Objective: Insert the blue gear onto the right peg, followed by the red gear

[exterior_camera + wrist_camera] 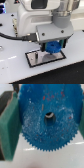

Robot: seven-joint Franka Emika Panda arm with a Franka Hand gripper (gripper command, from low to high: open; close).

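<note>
One blue gear (52, 48) over plate (37, 59), hub hole visible

Pincer (53, 46) grips blue gear (53, 48) above plate (35, 58).

Blue gear (53, 48): round, toothed, with a centre hole, lying flat between the fingers (9, 131). Positioned just above the black-edged plate. Red gear not visible.

The blue gear (46, 121) looks like moulded plastic, its face slightly glossy and flecked with pale scuffs. The pads (9, 129) gripping it seem a matt, rubbery teal. Below, the metallic plate (36, 60) appears smooth with a black rim, though it's blurry. The white table (15, 70) shines faintly.
</note>
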